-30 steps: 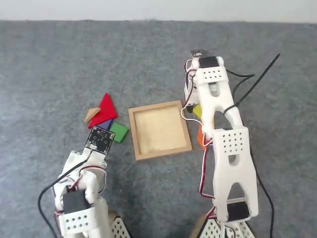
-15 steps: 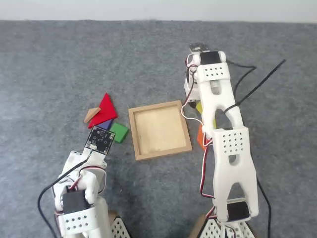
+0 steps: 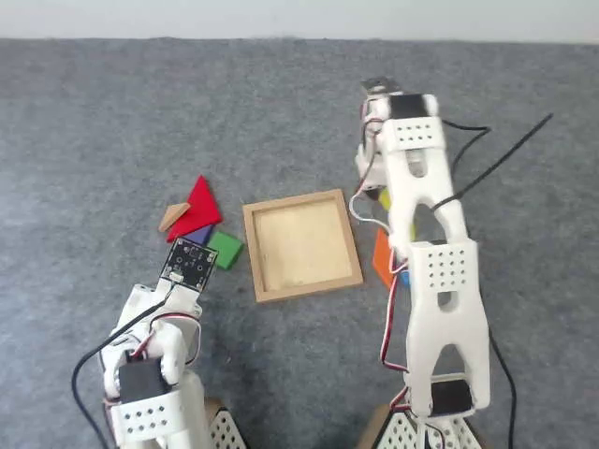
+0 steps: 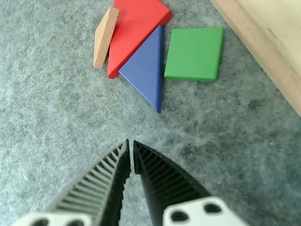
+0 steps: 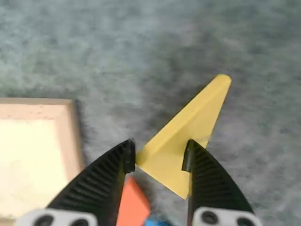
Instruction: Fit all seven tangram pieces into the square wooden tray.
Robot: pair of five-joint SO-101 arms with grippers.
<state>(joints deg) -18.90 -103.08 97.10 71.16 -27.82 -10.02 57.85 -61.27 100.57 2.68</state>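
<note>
The square wooden tray (image 3: 258, 253) lies mid-table with nothing in it. To its left are a red triangle (image 3: 199, 201), a tan piece (image 3: 173, 216), a blue triangle (image 3: 200, 231) and a green square (image 3: 226, 249). My left gripper (image 4: 130, 147) hovers shut and empty over the carpet just short of the blue triangle (image 4: 146, 73). To the right of the tray, my right gripper (image 5: 158, 153) is part open around a tilted yellow triangle (image 5: 188, 127), one finger on each side. An orange piece (image 3: 382, 257) and a bit of a blue piece (image 3: 404, 277) lie under the right arm.
The tray's rim (image 5: 70, 132) is close beside the right gripper, and the orange piece (image 5: 134, 202) lies below its fingers. Grey carpet covers the table, with open room at the back and far left. Black cables trail off the right arm.
The right arm has shifted slightly right and toward the back, uncovering more of the orange piece. The left arm has not moved.
</note>
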